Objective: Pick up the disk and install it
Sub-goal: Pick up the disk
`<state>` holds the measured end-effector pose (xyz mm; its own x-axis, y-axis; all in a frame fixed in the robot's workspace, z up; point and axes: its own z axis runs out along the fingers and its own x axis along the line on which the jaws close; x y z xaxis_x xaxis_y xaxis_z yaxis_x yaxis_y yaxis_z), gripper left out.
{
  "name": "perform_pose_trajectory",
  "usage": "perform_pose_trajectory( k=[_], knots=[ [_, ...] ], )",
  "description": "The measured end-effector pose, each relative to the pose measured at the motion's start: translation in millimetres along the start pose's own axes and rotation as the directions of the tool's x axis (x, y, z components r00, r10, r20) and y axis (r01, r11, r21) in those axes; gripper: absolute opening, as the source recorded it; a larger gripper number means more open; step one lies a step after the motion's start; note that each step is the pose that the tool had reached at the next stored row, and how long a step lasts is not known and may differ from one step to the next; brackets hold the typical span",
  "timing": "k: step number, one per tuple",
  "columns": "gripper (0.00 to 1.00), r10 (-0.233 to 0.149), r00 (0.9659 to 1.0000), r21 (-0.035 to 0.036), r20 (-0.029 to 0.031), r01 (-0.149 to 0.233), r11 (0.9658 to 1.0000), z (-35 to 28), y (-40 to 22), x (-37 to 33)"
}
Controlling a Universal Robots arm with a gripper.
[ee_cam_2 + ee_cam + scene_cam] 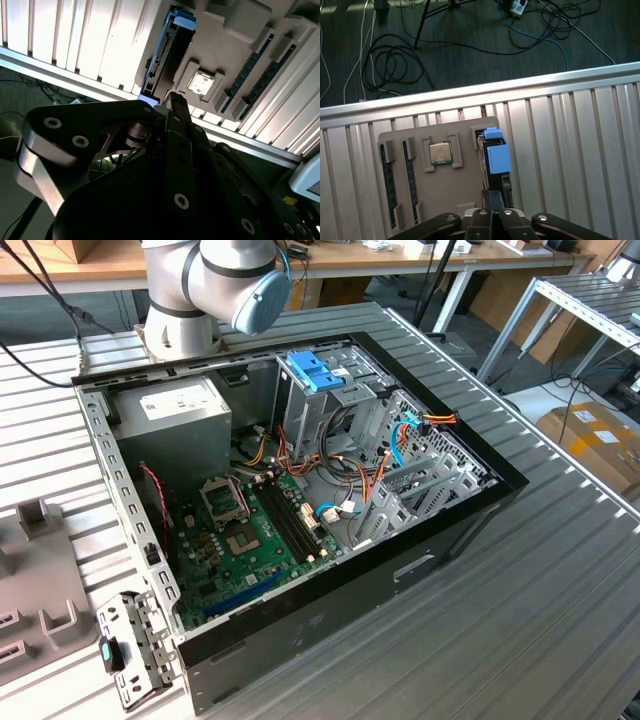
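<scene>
The hand (493, 195) hovers over a grey tray (445, 187) on the ribbed bench (570, 150), fingers pressed together and pinching nothing. The disk (482, 162) stands on edge in a tray slot just beyond the fingertips, with a processor chip (440, 153) beside it.

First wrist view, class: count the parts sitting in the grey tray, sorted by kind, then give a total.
disk: 1
processor chip: 1
memory sticks: 2
Total: 4
</scene>
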<state>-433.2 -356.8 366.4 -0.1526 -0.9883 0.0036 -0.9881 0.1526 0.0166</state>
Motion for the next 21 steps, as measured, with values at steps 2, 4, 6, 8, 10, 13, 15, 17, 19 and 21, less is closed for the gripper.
perform_pose_trajectory(
  k=[2,4,6,8,10,13,15,17,19,21],
  knots=[
    [0.11,0.0,1.0,0.0015,0.0002,0.0,1.0,4.3,-0.1,0.0],
    [0.11,0.0,1.0,0.0023,0.0004,0.0,1.0,9.9,-0.2,-0.2],
    [0.11,0.0,1.0,0.0027,0.0004,0.0,1.0,13.0,-0.2,-0.7],
    [0.11,-0.006,1.0,0.0028,0.0003,0.006,1.0,13.9,-0.4,-1.7],
    [0.11,-0.01,0.9999,0.0031,0.0003,0.01,0.9999,14.5,-0.3,-3.2],
    [0.11,-0.01,0.9999,0.0146,0.002,0.01,0.9998,16.2,-0.3,-3.4],
    [0.11,-0.011,0.9999,0.0209,0.0028,0.011,0.9997,17.0,-0.2,-3.5],
    [0.11,-0.013,0.9999,0.024,0.0033,0.012,0.9996,17.3,-0.3,-3.5],
    [0.11,-0.013,0.9999,0.0242,0.0034,0.013,0.9996,17.4,-0.3,-3.5],
    [0.11,-0.031,0.9995,0.0242,0.0031,0.031,0.9992,17.3,-0.3,-3.5]
  ],
)
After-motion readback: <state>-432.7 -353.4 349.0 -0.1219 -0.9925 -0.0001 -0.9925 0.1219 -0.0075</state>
